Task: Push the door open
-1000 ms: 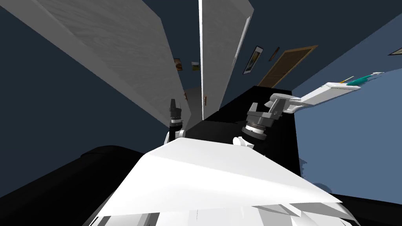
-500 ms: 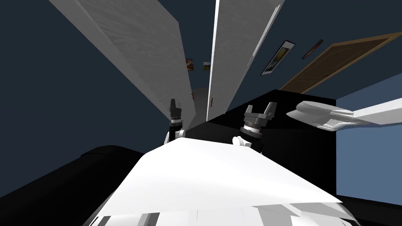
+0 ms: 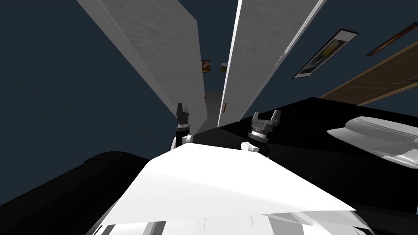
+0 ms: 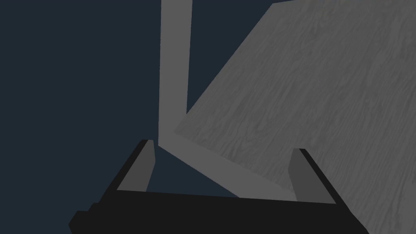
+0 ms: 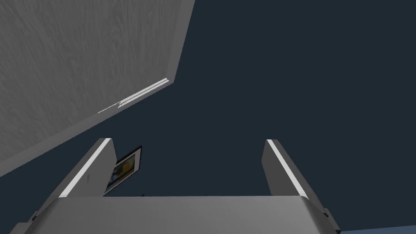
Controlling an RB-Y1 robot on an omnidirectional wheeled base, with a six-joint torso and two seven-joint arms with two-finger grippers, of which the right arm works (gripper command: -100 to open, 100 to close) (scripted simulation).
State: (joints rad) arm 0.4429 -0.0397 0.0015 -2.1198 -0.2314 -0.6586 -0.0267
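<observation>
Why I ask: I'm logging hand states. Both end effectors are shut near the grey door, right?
No, both are open. The left wrist view shows the left end effector with fingers apart, the right wrist view the right end effector likewise. They are near the grey door.

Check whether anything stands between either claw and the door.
Nothing visible does. The open left claw faces the grey door with only bare space between them. The open right claw stands beside the other grey panel, and nothing lies between those two either.
</observation>
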